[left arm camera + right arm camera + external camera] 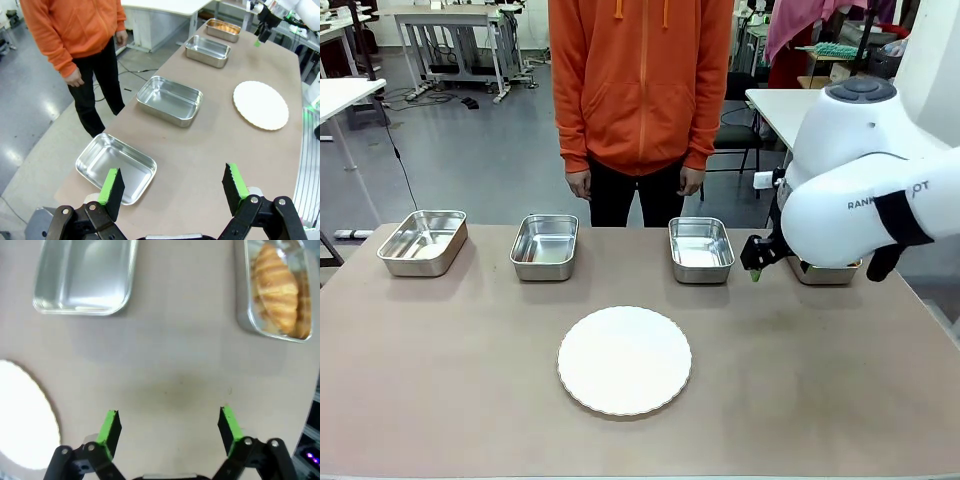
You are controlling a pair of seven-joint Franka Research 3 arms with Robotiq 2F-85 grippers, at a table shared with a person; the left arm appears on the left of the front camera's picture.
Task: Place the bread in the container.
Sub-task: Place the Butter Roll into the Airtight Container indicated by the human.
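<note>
Judging from how things lie, you can count the placement as done. Nearest you on the brown desk [460,400] sits the round white scalloped plate [624,360], bare. The right gripper [170,427] hangs over bare desk with its jaws wide apart and nothing between them; in the front view it shows at about 2 o'clock from the plate. In its wrist view the golden-brown ridged croissant [276,287] lies inside a shiny rectangular steel container [245,317] at about 1 o'clock, well apart from the green pads [111,426]. The left gripper [172,187] also has its jaws spread and empty, above the desk's end beside another steel tray [95,157]. At the far side stands a person in an orange hoodie [640,85], hands down. You have little left beyond clearing the right arm away.
</note>
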